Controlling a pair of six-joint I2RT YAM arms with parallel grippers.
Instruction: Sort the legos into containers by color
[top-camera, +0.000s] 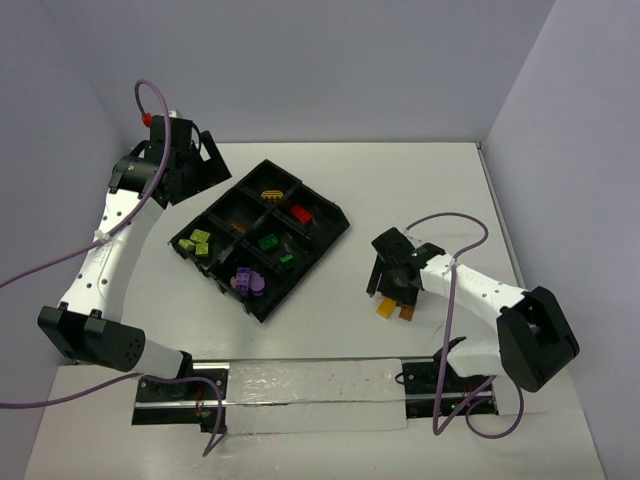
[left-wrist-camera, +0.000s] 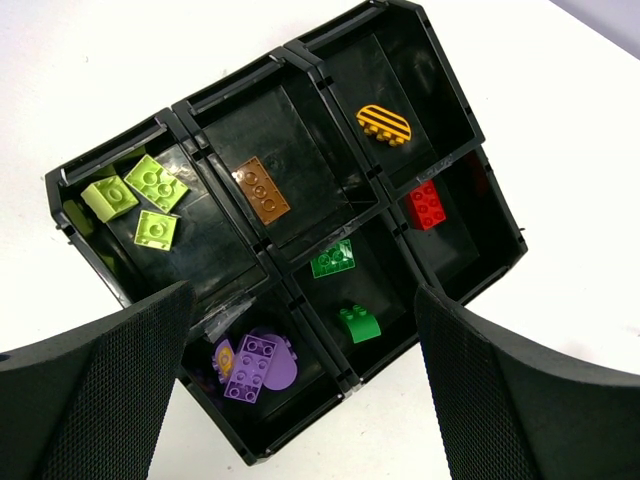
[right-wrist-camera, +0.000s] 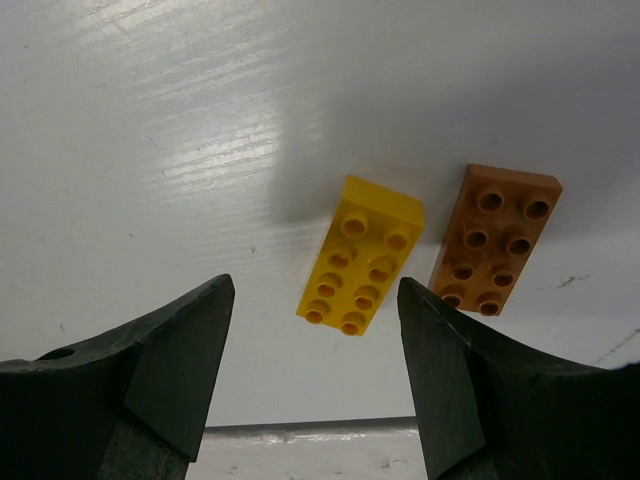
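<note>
The black divided tray (top-camera: 318, 260) lies askew at mid-table. In the left wrist view its containers (left-wrist-camera: 115, 150) hold three lime legos (left-wrist-camera: 148, 197), a brown one (left-wrist-camera: 261, 188), a striped orange-yellow piece (left-wrist-camera: 384, 124), a red brick (left-wrist-camera: 427, 204), two green ones (left-wrist-camera: 333, 258) and purple pieces (left-wrist-camera: 254, 363). My left gripper (left-wrist-camera: 302, 300) hovers open above the tray's far-left side (top-camera: 208, 163), holding nothing. A yellow brick (right-wrist-camera: 361, 254) and a brown brick (right-wrist-camera: 496, 238) lie side by side on the table right of the tray. My right gripper (right-wrist-camera: 315, 290) stands open just over the yellow brick (top-camera: 386, 307), not touching it.
White walls close in the table at the back and on both sides. A metal rail (top-camera: 300, 385) runs along the near edge between the arm bases. A purple cable (top-camera: 450, 235) loops over the right arm.
</note>
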